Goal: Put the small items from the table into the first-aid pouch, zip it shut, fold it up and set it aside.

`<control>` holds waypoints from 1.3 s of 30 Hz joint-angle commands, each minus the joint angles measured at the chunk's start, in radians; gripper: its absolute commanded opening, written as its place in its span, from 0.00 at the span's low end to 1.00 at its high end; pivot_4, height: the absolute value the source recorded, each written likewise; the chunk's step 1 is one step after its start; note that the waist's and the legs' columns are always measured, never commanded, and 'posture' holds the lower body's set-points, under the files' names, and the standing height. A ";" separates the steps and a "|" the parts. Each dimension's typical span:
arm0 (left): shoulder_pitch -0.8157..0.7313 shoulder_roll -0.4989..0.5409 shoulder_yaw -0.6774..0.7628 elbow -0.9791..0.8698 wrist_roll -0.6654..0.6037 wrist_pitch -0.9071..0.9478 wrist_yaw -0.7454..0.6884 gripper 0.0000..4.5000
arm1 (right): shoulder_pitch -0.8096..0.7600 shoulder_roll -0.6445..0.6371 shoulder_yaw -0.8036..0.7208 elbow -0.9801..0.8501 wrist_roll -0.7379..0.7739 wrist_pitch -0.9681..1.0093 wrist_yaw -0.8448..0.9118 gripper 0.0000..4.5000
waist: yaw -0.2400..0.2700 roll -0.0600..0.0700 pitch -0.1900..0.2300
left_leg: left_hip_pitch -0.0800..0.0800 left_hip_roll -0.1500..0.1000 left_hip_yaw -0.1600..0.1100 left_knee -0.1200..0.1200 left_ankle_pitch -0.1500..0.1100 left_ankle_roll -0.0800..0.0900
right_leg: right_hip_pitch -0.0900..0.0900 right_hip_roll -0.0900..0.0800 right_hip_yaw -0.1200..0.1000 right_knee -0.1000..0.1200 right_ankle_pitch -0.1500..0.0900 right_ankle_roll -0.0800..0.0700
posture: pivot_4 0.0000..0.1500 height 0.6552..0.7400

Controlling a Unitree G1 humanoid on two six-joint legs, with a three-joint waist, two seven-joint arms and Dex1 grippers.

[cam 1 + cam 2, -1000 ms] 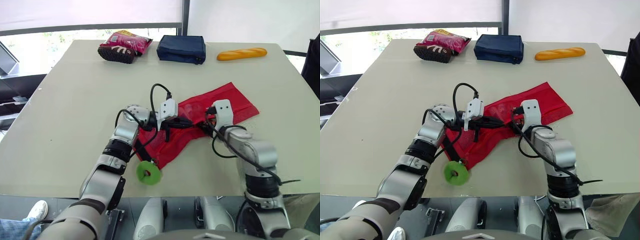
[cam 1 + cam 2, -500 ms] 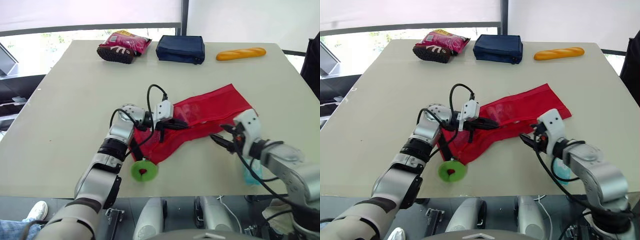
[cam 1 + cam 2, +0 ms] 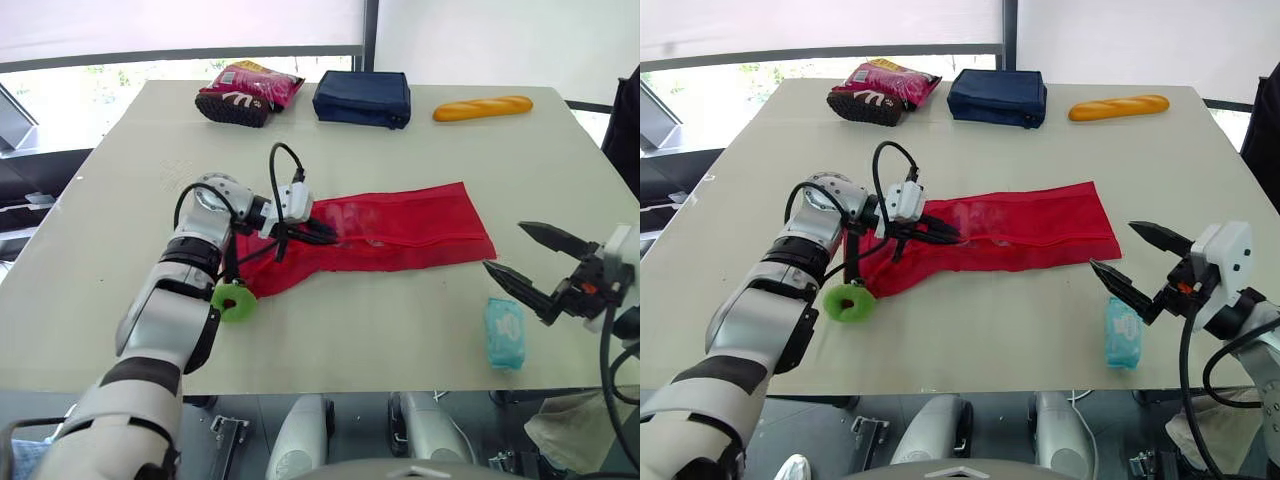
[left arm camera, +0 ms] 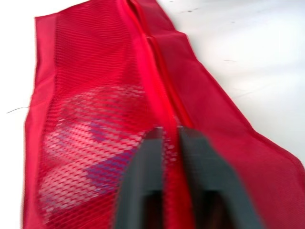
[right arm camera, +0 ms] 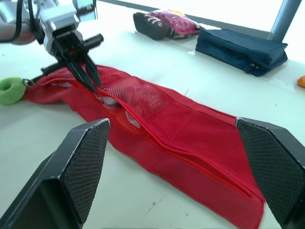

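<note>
Across the middle of the counter (image 3: 120, 180) the red mesh pouch (image 3: 410, 238) lies stretched flat, small items showing through the mesh near its left end. My left fingers (image 4: 143, 186) are pinched together on its zipper seam there. Green ring (image 3: 232, 299) touches that end, toward the front edge. My right fingers (image 3: 550, 237) gape wide, holding nothing, near the front-right corner, blue packet (image 3: 505, 332) just beside them

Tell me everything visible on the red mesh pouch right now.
The red mesh pouch lies flat and stretched long across the table, unfolded. It looks like red fabric with a mesh panel and a lengthwise zipper seam. Pale and bluish items show through the mesh near its left end, where the left gripper is shut on the seam.
</note>
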 commanded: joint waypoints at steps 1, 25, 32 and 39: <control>-0.017 -0.027 0.048 -0.061 -0.055 0.065 -0.057 0.62 | 0.004 -0.005 -0.024 -0.059 0.057 -0.027 -0.019 1.00 | 0.000 0.000 0.000 | 0.000 0.000 0.000 0.000 0.000 0.000 | 0.000 0.000 0.000 0.000 0.000 0.000 | 1.00 0.69; 0.107 -0.229 -0.031 -0.290 0.164 0.157 0.320 0.45 | 0.331 -0.103 -0.303 -0.142 0.154 -0.129 0.104 1.00 | 0.011 -0.001 0.000 | 0.001 -0.001 0.000 0.000 0.000 0.000 | 0.001 0.000 0.002 0.000 0.000 0.000 | 1.00 0.69; 0.134 -0.233 -0.027 -0.340 0.116 0.131 0.223 0.02 | 0.394 -0.081 -0.325 -0.149 0.159 -0.168 0.107 1.00 | 0.021 -0.001 0.000 | 0.001 -0.001 0.001 0.000 0.000 0.000 | 0.002 0.000 0.002 -0.001 0.000 0.000 | 1.00 0.69; 0.196 -0.214 -0.038 -0.459 0.059 0.147 0.094 0.02 | 0.422 -0.080 -0.326 -0.140 0.169 -0.188 0.110 1.00 | 0.022 -0.001 0.000 | 0.001 0.000 0.001 0.000 0.000 0.000 | 0.002 0.000 0.002 -0.001 -0.001 -0.001 | 1.00 0.69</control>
